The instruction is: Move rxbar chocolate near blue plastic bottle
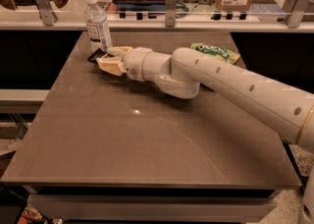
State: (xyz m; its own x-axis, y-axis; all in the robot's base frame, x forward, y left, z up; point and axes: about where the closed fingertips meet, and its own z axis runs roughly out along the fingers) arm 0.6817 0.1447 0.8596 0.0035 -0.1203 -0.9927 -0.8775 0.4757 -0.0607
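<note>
Placing step, I judge: at the brown tabletop's [147, 144] eleven o'clock, the cream gripper [109, 59], jaws opening around the flat black rxbar chocolate [96, 56] at the clear blue plastic bottle's [97, 25] six o'clock, is letting go.

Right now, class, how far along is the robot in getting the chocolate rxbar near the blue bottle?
Looks done: the rxbar chocolate is right by the foot of the blue plastic bottle. Now: the claw is opening at the bar, just in front of the bottle. Left: probably only drawing the arm back.
</note>
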